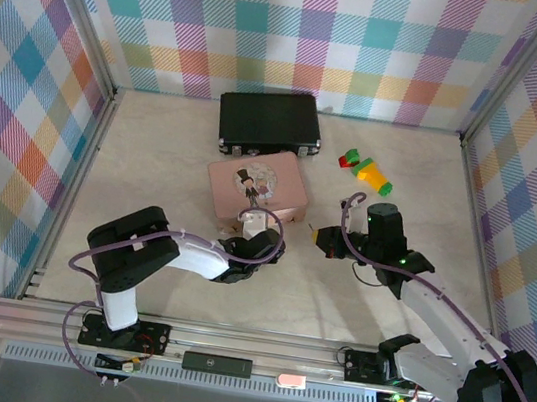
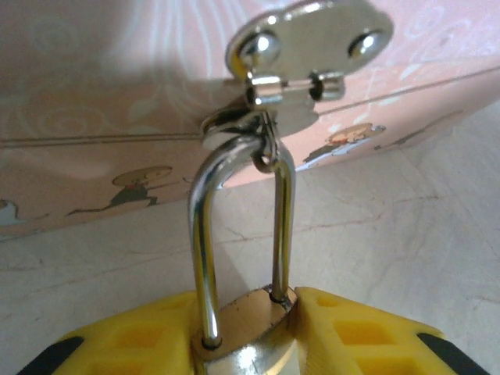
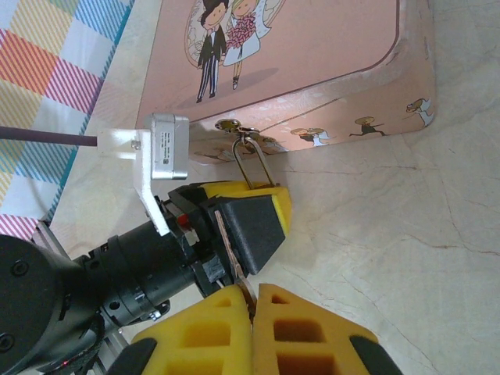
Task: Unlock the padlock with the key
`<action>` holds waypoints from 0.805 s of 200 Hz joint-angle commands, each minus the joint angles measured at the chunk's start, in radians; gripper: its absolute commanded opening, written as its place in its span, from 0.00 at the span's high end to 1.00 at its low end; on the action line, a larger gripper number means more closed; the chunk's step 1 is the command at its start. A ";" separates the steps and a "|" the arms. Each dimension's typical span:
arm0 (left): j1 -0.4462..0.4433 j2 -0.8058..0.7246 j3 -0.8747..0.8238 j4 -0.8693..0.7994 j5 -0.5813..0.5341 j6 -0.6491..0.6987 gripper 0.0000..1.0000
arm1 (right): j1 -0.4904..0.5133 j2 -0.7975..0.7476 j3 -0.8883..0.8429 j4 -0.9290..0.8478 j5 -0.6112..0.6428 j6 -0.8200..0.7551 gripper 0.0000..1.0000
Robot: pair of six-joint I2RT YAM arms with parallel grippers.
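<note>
The brass padlock (image 2: 250, 332) hangs by its silvery shackle (image 2: 201, 234) from the clasp (image 2: 308, 39) on the pink tin's (image 1: 255, 187) front wall. My left gripper (image 2: 246, 344) is closing on the padlock body, a yellow finger at each side. In the right wrist view the shackle (image 3: 251, 160) rises from the left gripper's fingers (image 3: 250, 215) to the tin (image 3: 312, 47). My right gripper (image 3: 254, 295) is shut on the key (image 3: 234, 254), a thin brownish blade pointing along the left gripper's black side. Whether its tip touches the padlock is hidden. From above, the left gripper (image 1: 256, 232) is at the tin's near edge and the right gripper (image 1: 326, 240) is just right of it.
A black case (image 1: 268, 120) lies behind the pink tin. Green, red and yellow toy blocks (image 1: 366, 170) sit at the back right. Checked walls close the table on three sides. Bare tabletop (image 1: 154, 154) lies left of the tin.
</note>
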 commanded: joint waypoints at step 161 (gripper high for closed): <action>0.107 -0.128 -0.230 0.614 0.368 -0.286 1.00 | -0.040 0.110 -0.253 0.466 -0.277 0.226 1.00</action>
